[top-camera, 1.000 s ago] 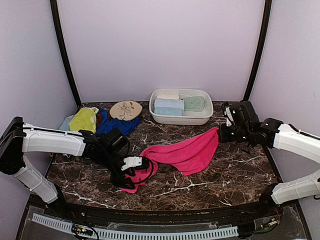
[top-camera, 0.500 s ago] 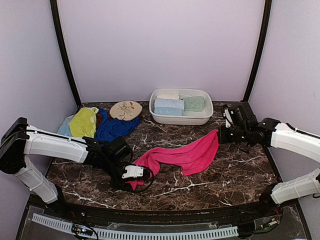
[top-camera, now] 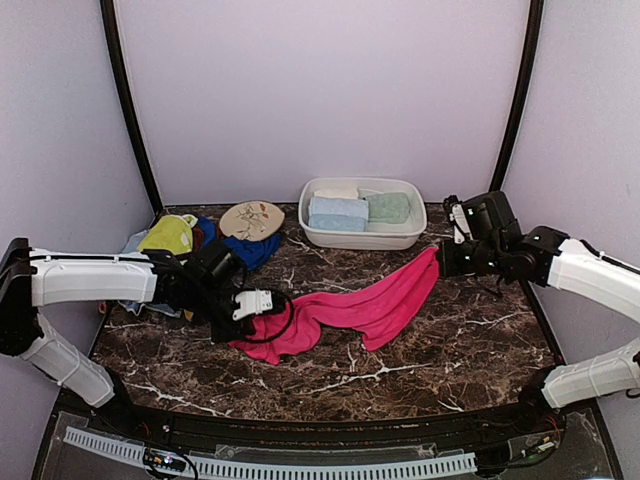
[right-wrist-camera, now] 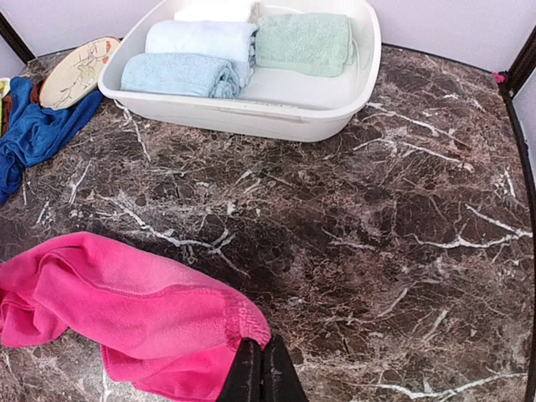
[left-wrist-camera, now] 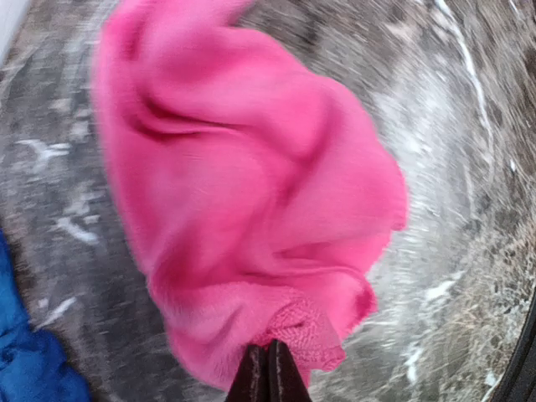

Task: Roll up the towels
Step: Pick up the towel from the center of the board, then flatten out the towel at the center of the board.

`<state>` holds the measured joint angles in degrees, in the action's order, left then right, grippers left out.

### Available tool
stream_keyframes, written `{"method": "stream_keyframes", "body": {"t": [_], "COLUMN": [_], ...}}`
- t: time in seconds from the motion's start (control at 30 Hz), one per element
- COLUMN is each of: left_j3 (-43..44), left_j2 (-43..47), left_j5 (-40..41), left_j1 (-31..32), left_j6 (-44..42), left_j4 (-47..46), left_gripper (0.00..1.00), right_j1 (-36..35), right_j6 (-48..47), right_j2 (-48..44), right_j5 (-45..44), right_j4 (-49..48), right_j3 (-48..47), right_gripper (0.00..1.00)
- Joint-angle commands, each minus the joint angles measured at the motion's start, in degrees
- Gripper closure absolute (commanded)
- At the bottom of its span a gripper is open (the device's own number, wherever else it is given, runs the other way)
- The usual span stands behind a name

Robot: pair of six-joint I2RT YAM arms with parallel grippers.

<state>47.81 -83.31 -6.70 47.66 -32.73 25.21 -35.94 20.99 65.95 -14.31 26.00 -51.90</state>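
Pink towel (top-camera: 350, 308) pinched between left claw (left-wrist-camera: 266, 370) and right claw (right-wrist-camera: 258, 368), both clamped on corners. Spreading step; next, lay it flat on table (top-camera: 450, 345).

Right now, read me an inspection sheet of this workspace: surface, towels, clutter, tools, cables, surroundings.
Surface: dark marbled table.
Job's things: hot pink towel stretched between both tools, its middle sagging on the table; rolled pale blue towel and mint towel in the white basin; yellow-green towel and royal blue towel heaped far left.
Clutter: oval floral disc beside the heap.
Tools: left tool shut on one end of the hot pink towel; right tool shut on the opposite end.
Cables: black cable loop by the left tool.
Surroundings: pale lilac walls, black corner posts.
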Motion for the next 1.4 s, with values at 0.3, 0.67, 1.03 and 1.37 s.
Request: {"method": "stream_keyframes", "body": {"t": [0.3,0.67,1.03,1.37], "left_j3": [11.92,19.78,9.69,-5.39], "left_j2": [18.48,23.89,26.14,13.50], "left_j5": [-6.93,-11.11,-8.94,13.67], "left_j1": [-11.54,-13.73,-13.73,-16.18], "left_j6": [1.10,-5.08,-5.28,-6.84], "left_j4": [20.57,42.51,35.22,-9.14], "left_gripper": [1.00,1.00,1.00,0.61], "right_j1": [0.85,0.82,0.85,2.22], "right_j6": [-3.15,-3.20,-4.25,-8.16], "right_j2": [-7.83,-18.10,-12.98,3.30], "right_j5": [-2.77,0.17,0.69,-0.69], "right_j4": [5.44,19.93,17.29,3.28], "right_j3": [-6.27,-13.47,-10.48,-7.60], "right_gripper": [1.00,1.00,1.00,1.00]}}
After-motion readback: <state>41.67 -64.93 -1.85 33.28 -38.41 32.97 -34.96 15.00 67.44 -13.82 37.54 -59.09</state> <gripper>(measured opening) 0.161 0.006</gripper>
